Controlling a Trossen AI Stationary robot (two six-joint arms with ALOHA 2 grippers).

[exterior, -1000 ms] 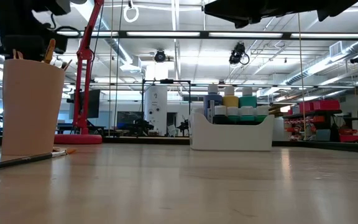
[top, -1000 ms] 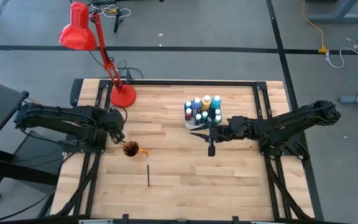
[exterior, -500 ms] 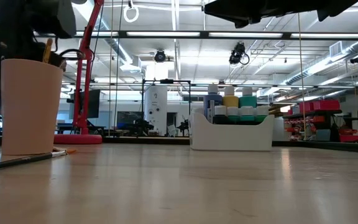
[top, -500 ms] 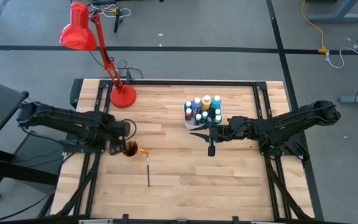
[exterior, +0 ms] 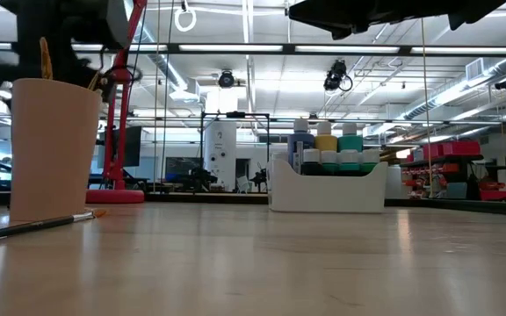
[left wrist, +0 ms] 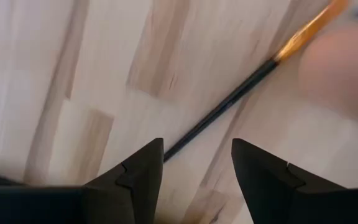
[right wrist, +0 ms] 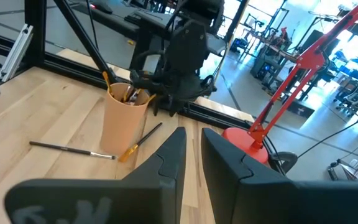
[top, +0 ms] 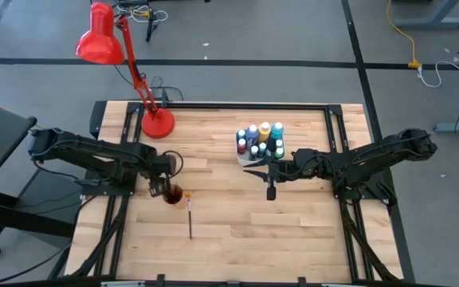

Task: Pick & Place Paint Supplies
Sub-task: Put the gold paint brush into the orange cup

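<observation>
Left arm reaches in from the table's left edge, and the left gripper [top: 158, 190] hangs just beside the small orange cup [top: 172, 194], on the cup's left. Its fingers [left wrist: 143, 168] stand apart and hold nothing. On the bare wood below them lies a brush with a dark shaft and an orange end [left wrist: 229, 102], the orange end close to the cup. Behind the arm, at the table's far left, stands a red lamp [top: 158, 123]. The cup is upright on the wooden table [top: 237, 223], and several brush handles [exterior: 45, 57] stick up out of it. Just to the right of the cup and nearer the front edge, a thin dark-handled paintbrush [top: 190, 219] lies flat on the wood, apart from the cup. Farther right, past the table's middle and towards its back, sits the white tray [exterior: 328, 191] with the paint bottles [top: 260, 139] standing upright and close together inside it; blue, yellow and teal ones show, several with white caps. Just in front of the tray the right gripper [top: 252, 171] hangs above the table, pointing towards the cup. Its two fingers [right wrist: 166, 165] are drawn close with only a thin gap, and nothing is between them.
</observation>
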